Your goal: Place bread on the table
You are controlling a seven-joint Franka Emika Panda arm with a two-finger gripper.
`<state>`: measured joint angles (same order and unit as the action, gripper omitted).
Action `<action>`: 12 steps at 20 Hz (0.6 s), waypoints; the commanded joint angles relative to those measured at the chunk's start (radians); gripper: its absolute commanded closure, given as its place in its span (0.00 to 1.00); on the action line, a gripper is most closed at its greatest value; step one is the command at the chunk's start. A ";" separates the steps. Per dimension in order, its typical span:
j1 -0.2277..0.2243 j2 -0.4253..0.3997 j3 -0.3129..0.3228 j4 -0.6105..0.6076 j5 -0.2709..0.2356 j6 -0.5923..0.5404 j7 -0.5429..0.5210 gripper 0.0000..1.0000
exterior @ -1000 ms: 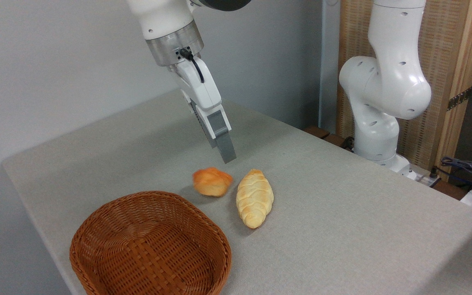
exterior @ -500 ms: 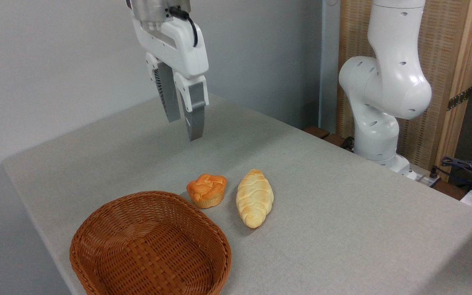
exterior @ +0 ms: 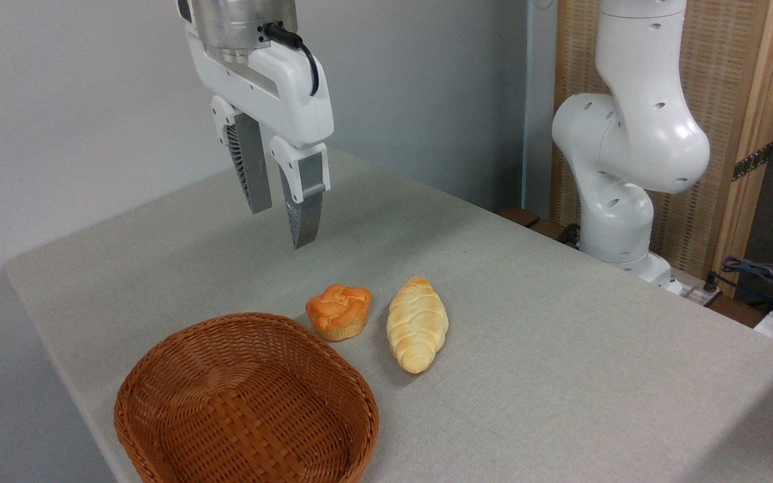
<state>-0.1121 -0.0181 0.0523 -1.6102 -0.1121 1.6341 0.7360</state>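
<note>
Bread (exterior: 338, 311) is sitting on the worktop (exterior: 561, 349) at the basket's (exterior: 158, 382) 1 o'clock; gripper (exterior: 280, 227) is hovering above, jaws fully parted, gripping nothing.

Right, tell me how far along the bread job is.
It looks done: the bread sits upright on the table, outside the wicker basket and beside the braided loaf. Nothing is in hand; the gripper hangs open and empty above the table. Nothing visible remains except perhaps parking the arm.
</note>
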 commanded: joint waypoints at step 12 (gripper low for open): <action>0.055 0.007 -0.071 0.021 0.069 -0.013 -0.015 0.00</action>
<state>-0.0668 -0.0178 -0.0083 -1.6096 -0.0546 1.6335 0.7356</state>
